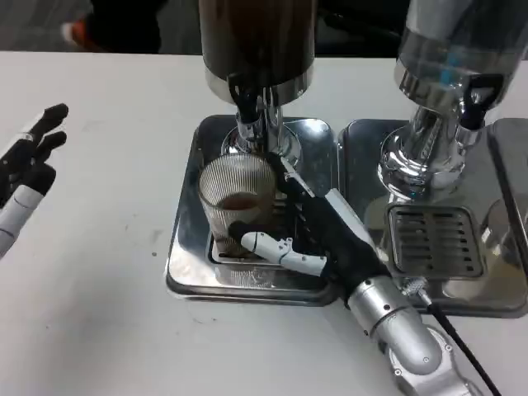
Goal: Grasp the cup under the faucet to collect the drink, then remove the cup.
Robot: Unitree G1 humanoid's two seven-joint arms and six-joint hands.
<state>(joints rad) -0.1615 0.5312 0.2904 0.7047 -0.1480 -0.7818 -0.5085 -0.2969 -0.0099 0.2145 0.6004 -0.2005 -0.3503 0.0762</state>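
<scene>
The ribbed glass cup stands on the grate of the left steel drip tray, right under the black faucet of the dark drink dispenser, with a little brown drink in its bottom. My right hand lies just to the cup's right, reaching in from the lower right — my thumb crosses the cup's near base, while my dark fingers run up along its far right side. The hand is spread around the cup, but I cannot tell whether it truly grips it; the cup sits flat on the grate. My left hand is well apart, over the white table at the left edge, fingers apart and holding nothing. A second dispenser stands to the right on its own tray.
</scene>
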